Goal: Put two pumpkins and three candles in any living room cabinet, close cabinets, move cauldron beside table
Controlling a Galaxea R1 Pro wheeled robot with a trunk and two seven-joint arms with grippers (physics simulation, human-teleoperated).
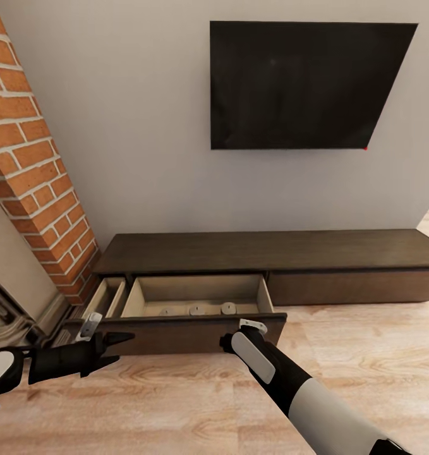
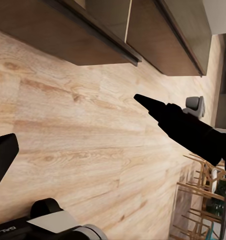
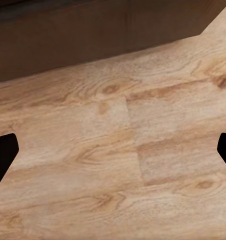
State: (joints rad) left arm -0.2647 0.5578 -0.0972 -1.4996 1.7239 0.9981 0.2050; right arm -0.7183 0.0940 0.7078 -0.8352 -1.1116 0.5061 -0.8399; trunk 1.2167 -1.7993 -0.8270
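Tan stubby candles (image 1: pixel 196 309), three in a row, are sitting on the light floor of the cabinet's (image 1: pixel 271 253) wide pulled-out drawer (image 1: pixel 201 297), near its front wall. A second, narrower drawer (image 1: pixel 107 296) is standing open just beside it, toward the brick column (image 1: pixel 31 158). Cabinet is lying low and long against the grey wall, under a black wall screen (image 1: pixel 302 85); its remaining fronts are sitting flush.

Right gripper (image 1: pixel 251 328) is hovering just outside the wide drawer's dark front panel, candles lying beyond that panel, apart from the fingers. Right wrist view is showing both fingers (image 3: pixel 3 155) at the far edges, spread wide, nothing between them, wood floor (image 3: pixel 123 150) and dark cabinet front beneath.

Left gripper (image 1: pixel 110 344) is hanging in front of the narrow drawer, pointing along the cabinet front, well apart from the candles. Left wrist view is showing its fingers (image 2: pixel 158 107) splayed wide and empty over the floor, with a wooden rack (image 2: pixel 203 200) at the frame's corner.
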